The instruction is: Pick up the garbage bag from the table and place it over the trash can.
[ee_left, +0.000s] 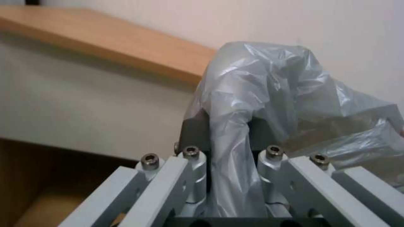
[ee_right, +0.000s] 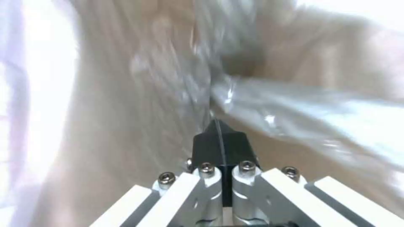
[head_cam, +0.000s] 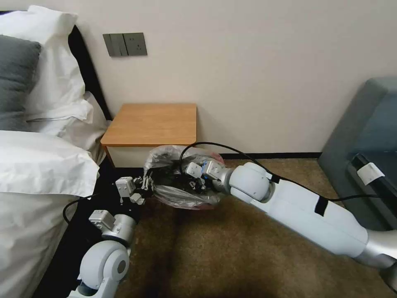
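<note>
Head view: the crinkled, translucent grey plastic garbage bag (head_cam: 182,182) hangs in front of the orange-topped wooden counter (head_cam: 151,124), at its 6 o'clock, stretched between both claws, probably to spread its mouth.

Left wrist view: the left claw (ee_left: 229,132) is clamped on a fold.

Right wrist view: the right claw (ee_right: 221,140) is pinched together on film.

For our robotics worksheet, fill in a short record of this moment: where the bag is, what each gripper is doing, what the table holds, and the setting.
garbage bag: held off the floor in front of the table, stretched open between both grippers
left gripper: jaws shut on a fold of the bag
right gripper: jaws shut on the bag's film
table: top bare, against the wall
surroundings: bed on the robot's left, brown carpet below
</note>
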Available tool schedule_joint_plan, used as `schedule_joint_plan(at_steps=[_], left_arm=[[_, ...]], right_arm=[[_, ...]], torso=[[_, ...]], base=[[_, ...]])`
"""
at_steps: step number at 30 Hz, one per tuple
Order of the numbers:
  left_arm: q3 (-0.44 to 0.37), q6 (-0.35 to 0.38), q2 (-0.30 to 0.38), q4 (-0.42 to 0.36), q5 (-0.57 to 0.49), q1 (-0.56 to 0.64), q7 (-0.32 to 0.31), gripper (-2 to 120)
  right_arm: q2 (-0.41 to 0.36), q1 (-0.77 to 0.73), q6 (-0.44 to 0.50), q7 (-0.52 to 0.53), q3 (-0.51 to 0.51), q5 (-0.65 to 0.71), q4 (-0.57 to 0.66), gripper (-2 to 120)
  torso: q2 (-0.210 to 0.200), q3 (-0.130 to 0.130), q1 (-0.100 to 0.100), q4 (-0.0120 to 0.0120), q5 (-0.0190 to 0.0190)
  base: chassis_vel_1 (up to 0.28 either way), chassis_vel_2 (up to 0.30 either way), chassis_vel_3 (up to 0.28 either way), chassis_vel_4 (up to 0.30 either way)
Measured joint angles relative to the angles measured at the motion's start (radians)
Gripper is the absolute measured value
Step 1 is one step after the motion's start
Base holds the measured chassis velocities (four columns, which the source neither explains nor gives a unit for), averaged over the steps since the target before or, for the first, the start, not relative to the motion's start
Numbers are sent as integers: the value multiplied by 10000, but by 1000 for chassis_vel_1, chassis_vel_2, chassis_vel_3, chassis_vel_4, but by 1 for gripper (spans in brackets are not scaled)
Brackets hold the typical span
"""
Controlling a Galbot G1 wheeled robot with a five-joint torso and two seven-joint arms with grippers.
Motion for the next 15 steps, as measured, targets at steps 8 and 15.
schedule_joint_plan(at_steps=[8,15], left_arm=[[-58,423,12,58,-564,138,-560,11],[-60,946,25,-23,-1376,238,-1544,11]], right_arm=[[-599,-1522,-1,514,2099,2054,1550,0],[-1141,-4398,1967,2558,3979,2749,2628,0]], torso=[[1,0,-1,0,0],[2,-1,0,-2,-1]], base=[[0,0,0,0],[0,0,0,0]])
